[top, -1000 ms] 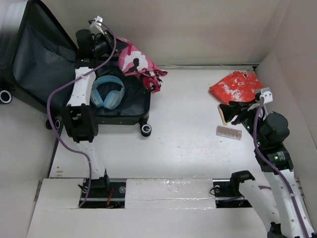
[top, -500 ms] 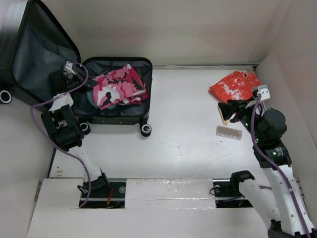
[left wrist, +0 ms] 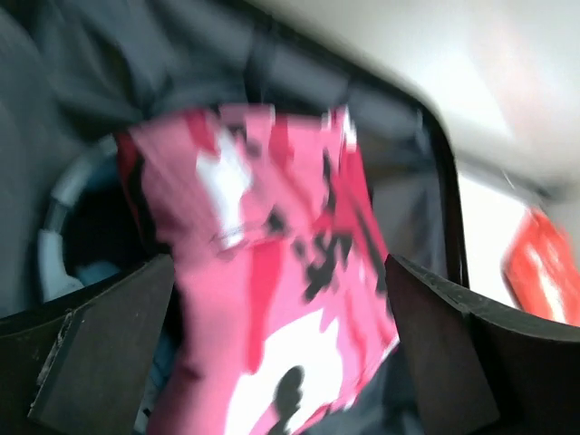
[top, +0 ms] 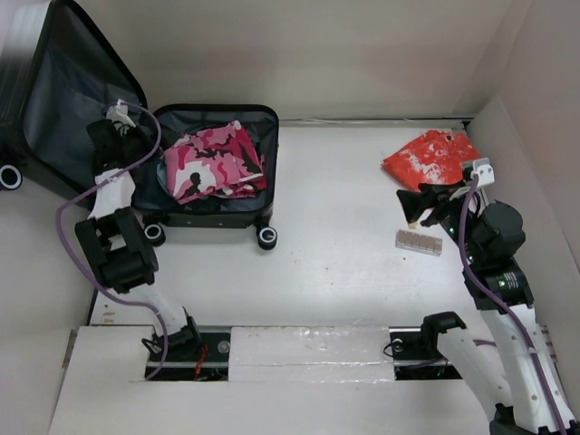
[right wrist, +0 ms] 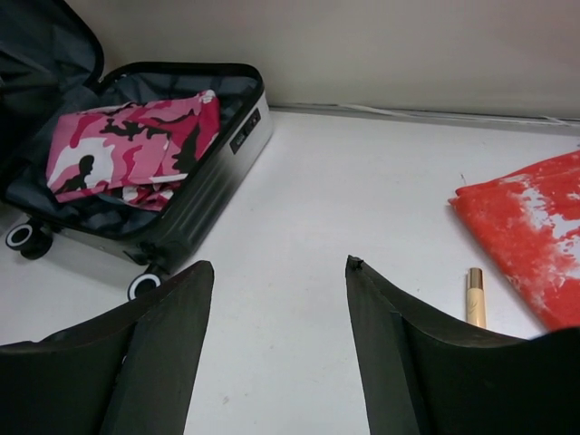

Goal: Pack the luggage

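Both tools stand with their fingers apart and nothing between them. The left tool (left wrist: 279, 272) hovers at the left side of the luggage (top: 213, 217), close to the raised lid (top: 68, 100). The right tool (right wrist: 278, 267) hangs over the surface (top: 344, 263) well off to the right. The luggage lies open at the far left of the surface, with a pink camouflage cloth (top: 213, 163) lying folded in its lower half.

The cloth is folded fairly flat, and its edge reaches close to the rim. If it is left so, a fold could likely be caught in the seam when the lid comes down. The left tool is tight against the lid and the lining, so a careless swing could knock the lid or hook the fabric. The luggage lies on its shell, and a sideways push might slide it out of place.

On the right, the orange-red cloth (top: 430, 156) lies flat on the surface. A shallow pinch may slide off it or lift only one corner, which would then drag. A slim tan tube (right wrist: 476, 297) lies just beside that cloth, and a small segmented tray (top: 419, 242) sits near the right tool. Either could be shoved away by a low approach
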`<act>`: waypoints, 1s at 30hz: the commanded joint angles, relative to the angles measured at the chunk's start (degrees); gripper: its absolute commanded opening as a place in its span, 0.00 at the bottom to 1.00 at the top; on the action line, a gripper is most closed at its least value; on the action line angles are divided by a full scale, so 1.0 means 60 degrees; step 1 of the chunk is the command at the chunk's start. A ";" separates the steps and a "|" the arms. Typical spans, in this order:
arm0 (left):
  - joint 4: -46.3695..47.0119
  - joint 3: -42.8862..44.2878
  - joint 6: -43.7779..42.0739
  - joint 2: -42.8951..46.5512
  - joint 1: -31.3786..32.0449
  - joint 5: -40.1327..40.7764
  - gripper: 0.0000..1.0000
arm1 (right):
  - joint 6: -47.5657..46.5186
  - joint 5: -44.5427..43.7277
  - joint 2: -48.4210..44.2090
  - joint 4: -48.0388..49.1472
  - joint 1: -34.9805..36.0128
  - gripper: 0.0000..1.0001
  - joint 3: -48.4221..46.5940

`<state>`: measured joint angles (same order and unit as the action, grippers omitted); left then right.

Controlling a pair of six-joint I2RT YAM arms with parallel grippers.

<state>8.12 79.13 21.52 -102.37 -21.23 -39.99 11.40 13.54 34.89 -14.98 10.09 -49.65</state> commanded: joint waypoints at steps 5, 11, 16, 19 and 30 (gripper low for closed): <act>0.0536 0.0140 -0.1283 0.3598 0.3795 0.6043 1.00 | 0.0194 -0.0542 0.0278 0.0168 0.0003 0.64 0.0349; 0.1676 -0.0561 -0.1638 0.3179 0.9429 0.8259 0.94 | 0.0561 -0.1684 0.0058 -0.0138 0.0003 0.20 0.0190; 0.2250 -0.0637 -0.2441 0.0733 1.2675 0.8876 0.76 | 0.0372 -0.2870 -0.0176 -0.1193 0.0003 0.21 -0.1698; 0.1461 0.0855 -0.2313 -0.1362 1.3674 0.9227 0.75 | 0.0283 -0.3047 -0.0046 -0.1398 0.0003 0.34 -0.2474; -0.2084 0.8939 0.0148 -0.7398 1.4013 1.0355 0.75 | 0.0283 -0.2668 0.0804 -0.1442 0.0003 0.40 -0.3032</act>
<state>1.48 122.52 17.50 -145.53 63.68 16.99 13.32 -4.01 38.65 -23.42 10.09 -65.43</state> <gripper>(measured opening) 0.752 0.394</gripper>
